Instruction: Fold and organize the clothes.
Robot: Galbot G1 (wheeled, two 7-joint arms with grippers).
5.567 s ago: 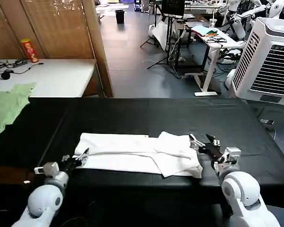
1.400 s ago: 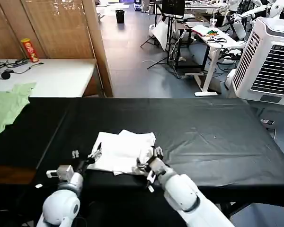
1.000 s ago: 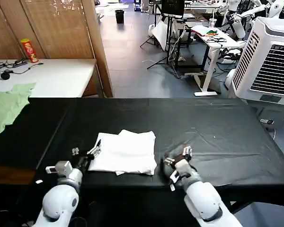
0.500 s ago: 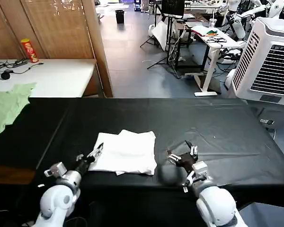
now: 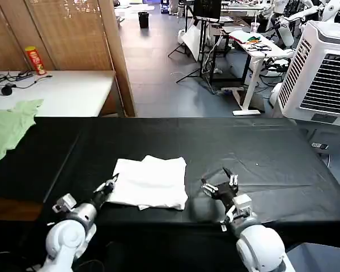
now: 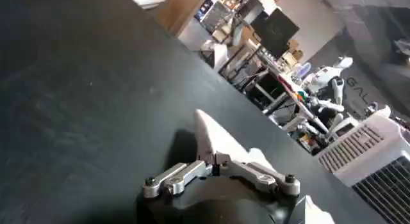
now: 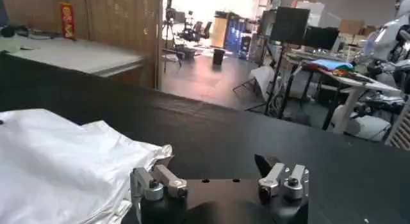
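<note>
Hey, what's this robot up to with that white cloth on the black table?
It is folding laundry. A white T-shirt lies folded into a small bundle near the front of the black table. The left gripper sits at the bundle's left edge, while the right gripper hangs open just to the right of it, holding nothing. A light green garment lies off at the table's far left, untouched.
</note>
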